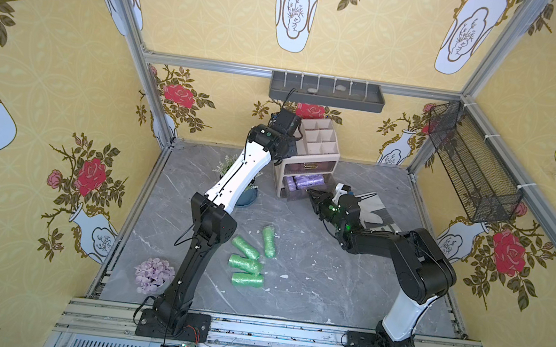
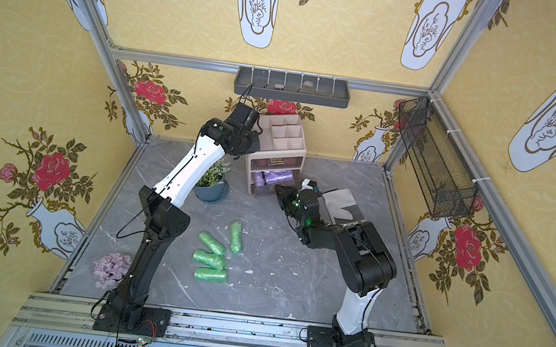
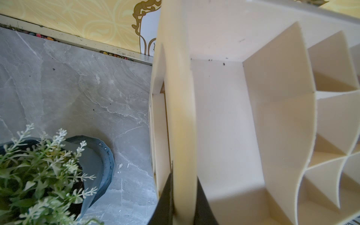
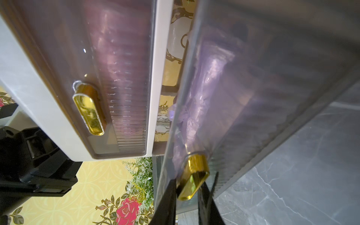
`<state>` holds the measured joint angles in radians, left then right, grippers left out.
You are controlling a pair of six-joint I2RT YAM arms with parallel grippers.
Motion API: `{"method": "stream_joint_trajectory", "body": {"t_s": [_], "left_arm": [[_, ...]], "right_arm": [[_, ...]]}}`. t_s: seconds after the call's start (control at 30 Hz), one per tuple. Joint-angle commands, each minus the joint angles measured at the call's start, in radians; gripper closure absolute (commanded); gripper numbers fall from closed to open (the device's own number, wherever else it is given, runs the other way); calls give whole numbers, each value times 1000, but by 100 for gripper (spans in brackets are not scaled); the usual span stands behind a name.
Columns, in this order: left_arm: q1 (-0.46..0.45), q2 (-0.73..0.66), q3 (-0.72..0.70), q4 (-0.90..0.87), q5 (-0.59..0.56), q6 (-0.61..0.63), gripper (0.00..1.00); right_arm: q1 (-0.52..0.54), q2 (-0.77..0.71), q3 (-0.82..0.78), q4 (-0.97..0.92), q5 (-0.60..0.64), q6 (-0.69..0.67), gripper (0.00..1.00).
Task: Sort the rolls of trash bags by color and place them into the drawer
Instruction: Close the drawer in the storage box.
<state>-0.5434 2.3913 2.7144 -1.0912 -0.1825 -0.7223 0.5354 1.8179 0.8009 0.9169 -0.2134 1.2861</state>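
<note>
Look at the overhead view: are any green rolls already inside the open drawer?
No, all four green rolls lie on the table, while the open drawer holds only lilac rolls.

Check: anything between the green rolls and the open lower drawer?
Nothing on the table between the green rolls and the lower drawer. The right pincer, partly open around its gold handle, sits at its front; lilac rolls lie inside.
</note>
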Motion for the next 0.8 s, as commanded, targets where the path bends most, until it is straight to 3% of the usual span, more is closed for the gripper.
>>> {"method": "stream_joint_trajectory", "body": {"t_s": [0.0, 0.37, 0.77], "left_arm": [[-4, 20, -6, -114, 110, 37, 93], [-3, 2, -5, -124, 138, 27, 100], [-1, 23, -11, -145, 183, 21, 100]], "right_arm": [[5, -4, 16, 146, 4, -2, 79], [9, -42, 31, 106, 8, -44, 79], [26, 69, 111, 193, -5, -15, 82]]}}
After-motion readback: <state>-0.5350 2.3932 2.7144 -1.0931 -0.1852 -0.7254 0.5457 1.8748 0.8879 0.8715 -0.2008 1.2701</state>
